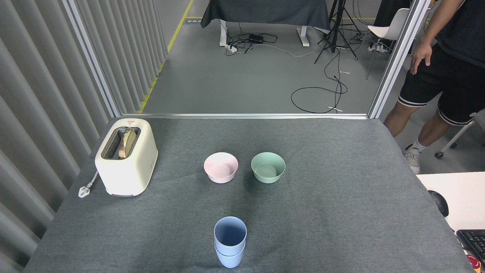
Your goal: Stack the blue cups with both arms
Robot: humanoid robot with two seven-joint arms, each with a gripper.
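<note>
Pale blue matte plastic cups (230, 241) are sitting nested, 2 in 1 stack, near the table's (341, 212) front edge; stacking looks done. Neither gripper is showing, so nothing remains but retreating.

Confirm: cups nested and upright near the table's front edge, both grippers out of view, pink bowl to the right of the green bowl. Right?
Not quite. The head view shows the pink bowl to the left of the green bowl, not the right. The rest holds: the cups stand nested and upright near the table's front edge, and neither gripper is in view.
</note>
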